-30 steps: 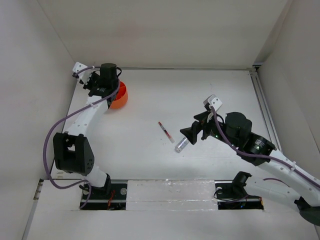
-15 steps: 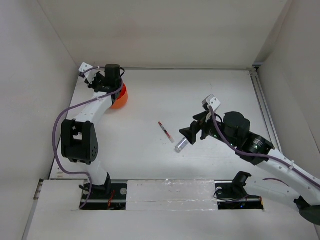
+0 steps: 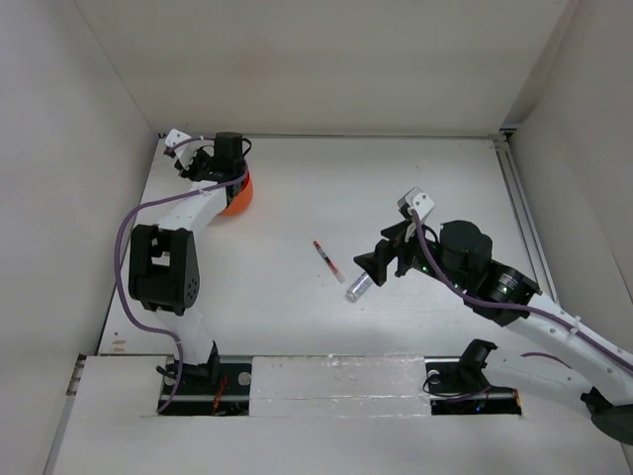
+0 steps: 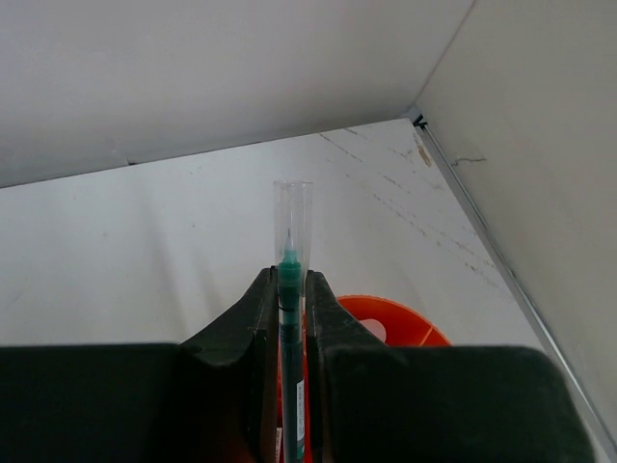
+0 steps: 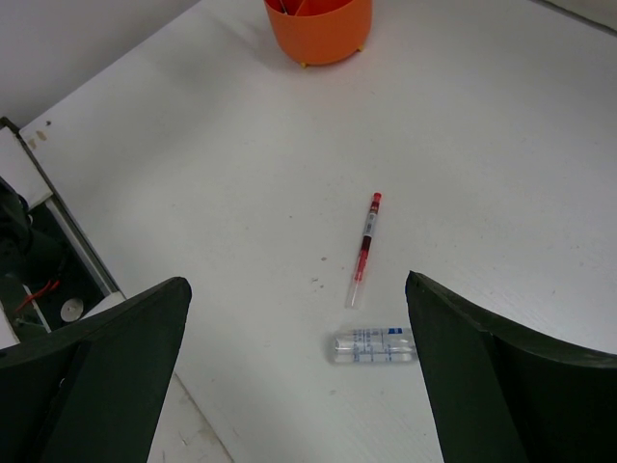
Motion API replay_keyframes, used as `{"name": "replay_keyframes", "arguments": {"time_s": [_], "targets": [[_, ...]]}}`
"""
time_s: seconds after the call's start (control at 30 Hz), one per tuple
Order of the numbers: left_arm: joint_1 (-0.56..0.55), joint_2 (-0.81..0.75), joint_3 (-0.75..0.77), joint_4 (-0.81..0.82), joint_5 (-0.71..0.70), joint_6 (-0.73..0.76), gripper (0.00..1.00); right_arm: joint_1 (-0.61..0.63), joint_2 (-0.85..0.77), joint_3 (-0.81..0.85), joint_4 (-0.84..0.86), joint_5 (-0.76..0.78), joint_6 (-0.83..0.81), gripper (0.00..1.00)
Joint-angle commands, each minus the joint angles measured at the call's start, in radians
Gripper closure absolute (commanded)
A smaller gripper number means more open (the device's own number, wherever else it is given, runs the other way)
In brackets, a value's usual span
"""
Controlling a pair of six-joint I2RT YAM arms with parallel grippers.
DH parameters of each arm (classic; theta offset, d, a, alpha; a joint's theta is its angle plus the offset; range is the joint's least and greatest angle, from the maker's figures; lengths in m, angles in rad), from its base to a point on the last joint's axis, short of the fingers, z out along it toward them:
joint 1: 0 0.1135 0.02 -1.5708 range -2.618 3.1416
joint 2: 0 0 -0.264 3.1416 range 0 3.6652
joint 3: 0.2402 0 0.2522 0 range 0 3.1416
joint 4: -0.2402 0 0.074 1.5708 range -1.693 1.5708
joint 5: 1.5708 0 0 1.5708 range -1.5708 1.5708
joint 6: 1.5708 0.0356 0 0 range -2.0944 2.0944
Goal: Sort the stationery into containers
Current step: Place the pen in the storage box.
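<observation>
Thin dark-green pen (image 4: 291, 217) pinched by left gripper (image 4: 288, 285) above round orange plastic tub (image 4: 400, 323), right gripper (image 5: 297, 282) splayed wide over thin red pen (image 5: 365, 249), clear bottle (image 5: 374, 344) at its 6 o'clock.

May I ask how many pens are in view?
2: a red pen on the table; a green pen held in the left fingers over the orange tub, which may hide others.
</observation>
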Motion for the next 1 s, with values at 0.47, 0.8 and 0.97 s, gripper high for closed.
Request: {"name": "replay_keyframes", "arguments": {"time_s": [0.47,0.8,0.97], "targets": [[0.006,0.06,0.023,0.014,-0.002,-0.043,1.0,-0.007,0.004,0.0,0.052,-0.024,-0.009,0.01],[0.006,0.088,0.033,-0.021,0.007,-0.078,0.99,-0.007,0.022,-0.01,0.07,-0.024,-0.009,0.01],[0.006,0.079,0.022,-0.01,0.036,-0.069,0.75,-0.007,0.031,-0.01,0.07,-0.024,-0.018,0.01]]}}
